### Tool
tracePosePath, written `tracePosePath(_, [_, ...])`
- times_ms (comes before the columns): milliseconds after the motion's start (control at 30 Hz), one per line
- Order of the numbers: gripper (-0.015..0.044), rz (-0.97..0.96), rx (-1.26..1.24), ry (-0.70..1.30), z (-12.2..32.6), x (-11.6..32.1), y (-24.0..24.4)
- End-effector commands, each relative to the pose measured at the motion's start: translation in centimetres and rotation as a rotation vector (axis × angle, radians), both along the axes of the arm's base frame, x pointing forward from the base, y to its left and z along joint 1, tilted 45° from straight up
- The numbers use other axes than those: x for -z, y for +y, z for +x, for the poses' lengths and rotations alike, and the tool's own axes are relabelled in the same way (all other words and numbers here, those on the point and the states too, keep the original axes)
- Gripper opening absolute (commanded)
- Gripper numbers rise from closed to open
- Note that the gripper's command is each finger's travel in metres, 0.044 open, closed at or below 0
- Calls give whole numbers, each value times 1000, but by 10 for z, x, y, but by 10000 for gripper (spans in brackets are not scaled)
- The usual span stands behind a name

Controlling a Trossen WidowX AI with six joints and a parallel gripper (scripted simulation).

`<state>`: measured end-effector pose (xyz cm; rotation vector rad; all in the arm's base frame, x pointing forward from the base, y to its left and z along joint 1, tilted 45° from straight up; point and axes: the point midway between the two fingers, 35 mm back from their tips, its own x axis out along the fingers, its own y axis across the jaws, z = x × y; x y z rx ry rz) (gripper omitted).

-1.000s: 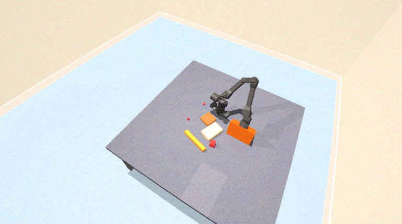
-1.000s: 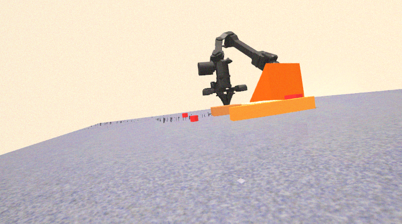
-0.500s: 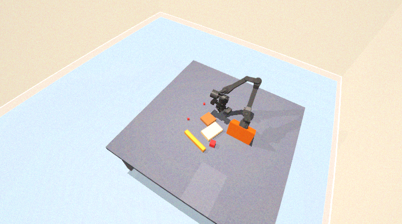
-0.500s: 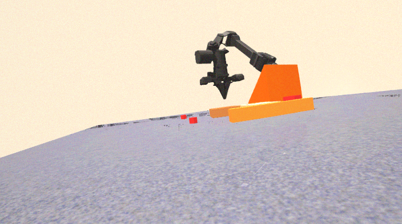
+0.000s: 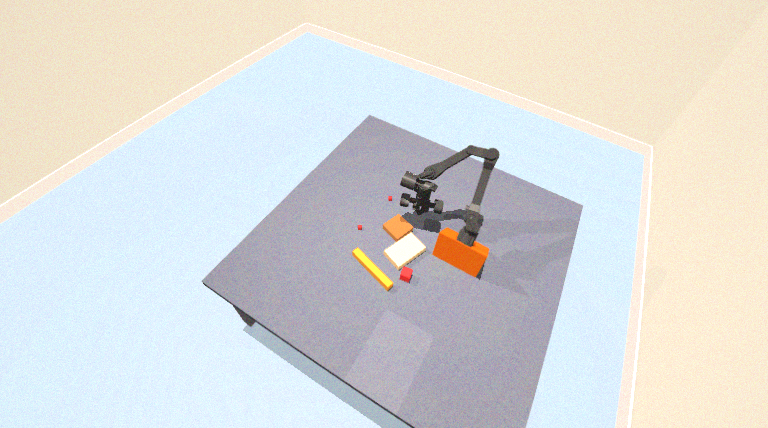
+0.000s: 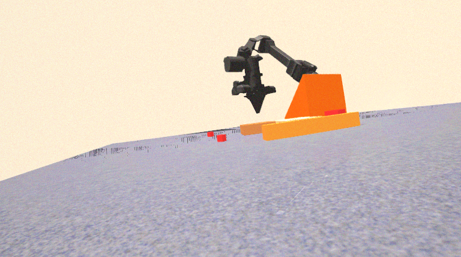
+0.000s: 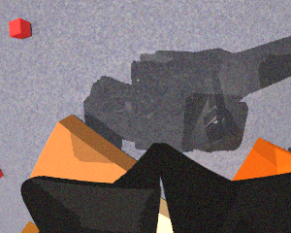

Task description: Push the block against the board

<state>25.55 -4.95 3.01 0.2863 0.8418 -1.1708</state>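
Observation:
The square block [image 5: 398,227] [image 6: 257,128] [image 7: 52,160] is orange-brown and lies flat. The cream board [image 5: 404,250] [image 6: 295,119] [image 7: 164,222] lies flat beside it. In the top view a side of the block runs along the board's upper-left side, with their right corners close together. Whether that whole side touches and the edges are exactly even is too small to tell. My gripper [image 5: 420,212] [image 6: 257,111] [image 7: 159,149] is shut and empty. It hangs above the table, clear of the block, on the block's upper-right side in the top view. In the wrist view the fingers hide most of the board.
A yellow bar [image 5: 372,268] [image 6: 311,126] lies left of the board. A red cube [image 5: 406,274] is near the board's lower end. Two small red cubes [image 5: 390,198] [image 5: 359,227] lie left of the block. A tall orange box [image 5: 459,253] [image 6: 324,94] stands by the arm's base.

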Motion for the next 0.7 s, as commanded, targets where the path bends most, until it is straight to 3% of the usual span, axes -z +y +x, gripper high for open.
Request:
tracePosePath(0, [0,-22,-97,98,0,1,1])
tracePosePath(667, [0,-113,-587,576,-1,7,6])
